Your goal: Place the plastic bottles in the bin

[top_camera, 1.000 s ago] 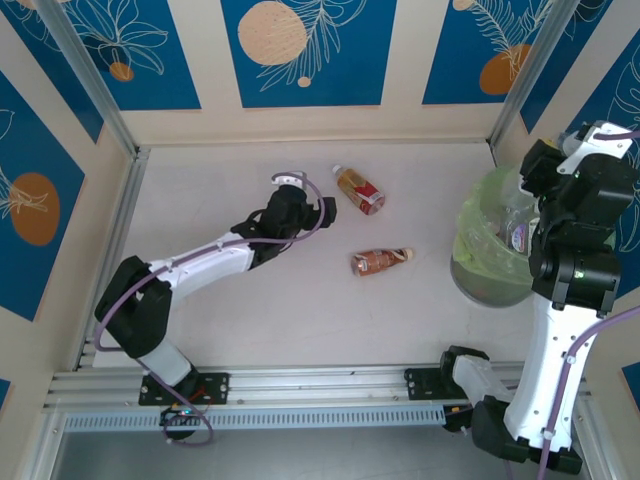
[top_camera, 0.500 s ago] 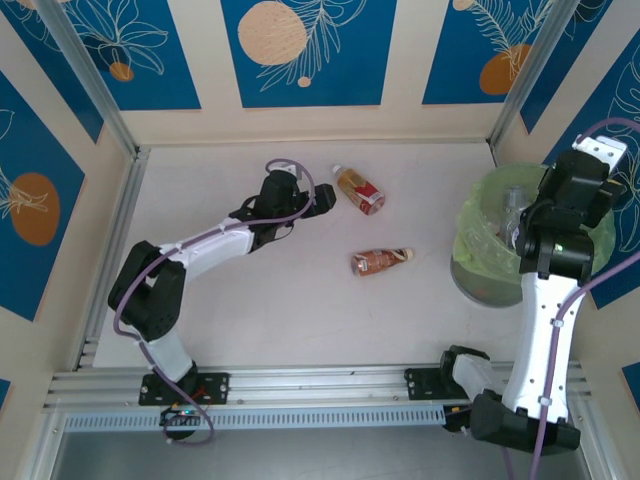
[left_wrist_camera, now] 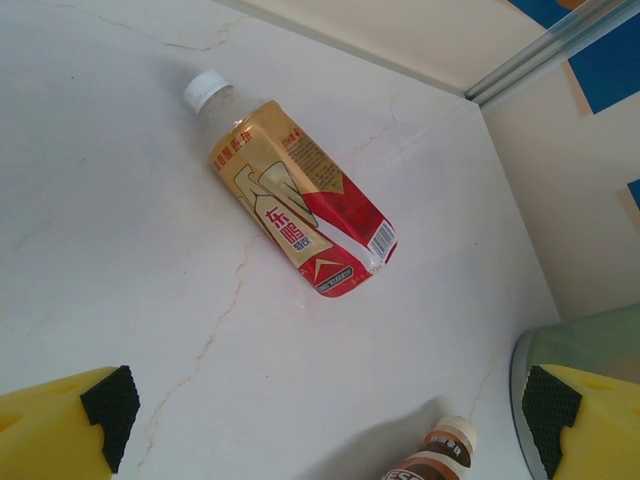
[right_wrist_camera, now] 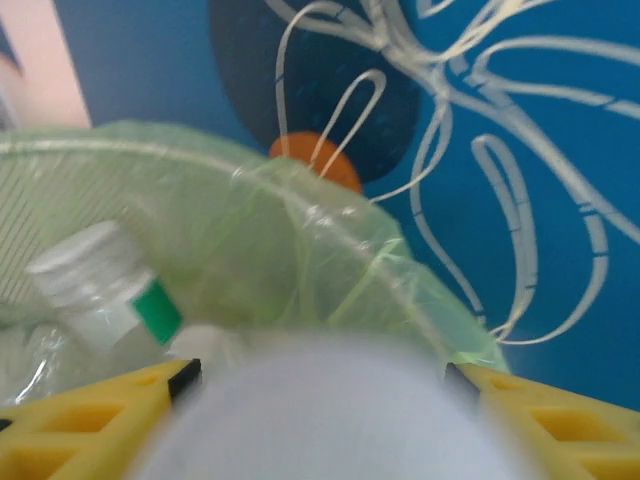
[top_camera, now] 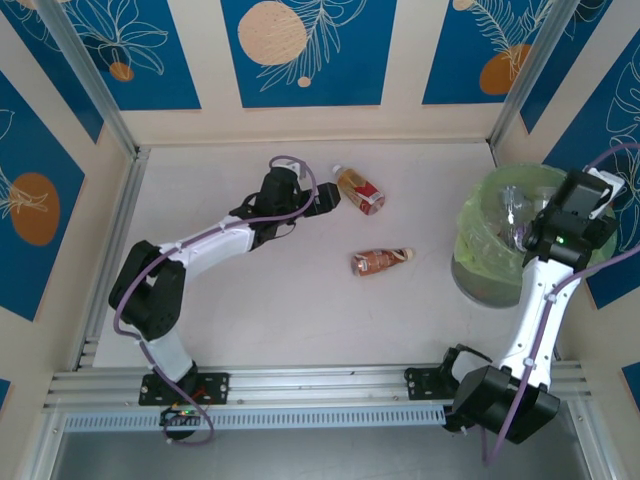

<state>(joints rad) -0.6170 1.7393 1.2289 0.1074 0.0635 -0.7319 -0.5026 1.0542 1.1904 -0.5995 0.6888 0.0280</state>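
Holding the left gripper (left_wrist_camera: pixel 330 410) wide open, aimed at the clear, red-and-gold-labelled plastic bottle (left_wrist_camera: pixel 300 215) lying upper centre, ready to straddle it. Poising the right gripper (right_wrist_camera: pixel 320 375) over the round grey, green-bagged bin (top_camera: pixel 490 185) at frame right; pale blur (right_wrist_camera: pixel 320 430) between fingers (right_wrist_camera: pixel 90 415), grip impossible to tell.

The pale veined counter (top_camera: pixel 230 310) carried a red-labelled bottle (top_camera: pixel 360 190) lying on its side toward the back, a brown bottle (top_camera: pixel 380 261) lying nearer the middle, and the bin (top_camera: pixel 482 285) at its right edge.
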